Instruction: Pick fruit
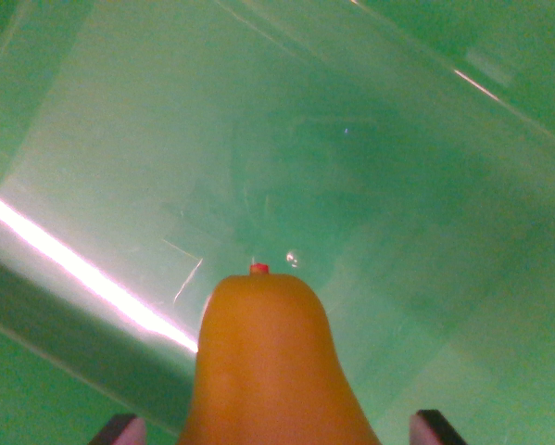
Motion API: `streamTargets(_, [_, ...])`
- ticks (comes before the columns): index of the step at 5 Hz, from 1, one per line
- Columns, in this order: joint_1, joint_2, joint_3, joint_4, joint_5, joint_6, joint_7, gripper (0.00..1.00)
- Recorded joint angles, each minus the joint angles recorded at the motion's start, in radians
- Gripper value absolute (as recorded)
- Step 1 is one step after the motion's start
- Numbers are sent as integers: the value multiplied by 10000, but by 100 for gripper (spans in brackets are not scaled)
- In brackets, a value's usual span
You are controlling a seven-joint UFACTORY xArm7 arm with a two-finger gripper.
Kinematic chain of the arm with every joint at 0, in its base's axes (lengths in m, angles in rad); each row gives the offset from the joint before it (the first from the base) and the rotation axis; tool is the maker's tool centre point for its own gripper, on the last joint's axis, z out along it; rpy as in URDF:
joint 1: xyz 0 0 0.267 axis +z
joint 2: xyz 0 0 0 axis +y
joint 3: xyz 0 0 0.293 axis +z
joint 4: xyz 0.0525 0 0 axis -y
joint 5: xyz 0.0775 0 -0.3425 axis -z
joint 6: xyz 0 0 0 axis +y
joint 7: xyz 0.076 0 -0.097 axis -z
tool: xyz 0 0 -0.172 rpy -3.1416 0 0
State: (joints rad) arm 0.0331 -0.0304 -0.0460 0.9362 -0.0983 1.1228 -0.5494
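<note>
The pincer shows only as two dark fingertips at the bottom edge of the wrist view, one at each side of an orange pear-shaped fruit. The fruit sits between them, its narrow end with a small red stem tip pointing away; whether the tips press on it cannot be told. Beyond lies a clear plastic bin with a green floor, a bright glare streak along its rim toward the wrist view's left.

Orange fruit: smooth, matt skin with a small red tip. Green bin: glossy, translucent-looking plastic, faintly scratched, reflecting light.
</note>
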Motion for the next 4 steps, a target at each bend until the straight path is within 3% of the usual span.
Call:
streamTargets(1, [5,-185,7,285,14,469,-32,100])
streamTargets(2, [5,-185,7,285,14,469,-32,100])
streamTargets(3, [10,-371,13,573,28,942,-65,100])
streamTargets(4, [10,-371,13,573,28,942,-65,100])
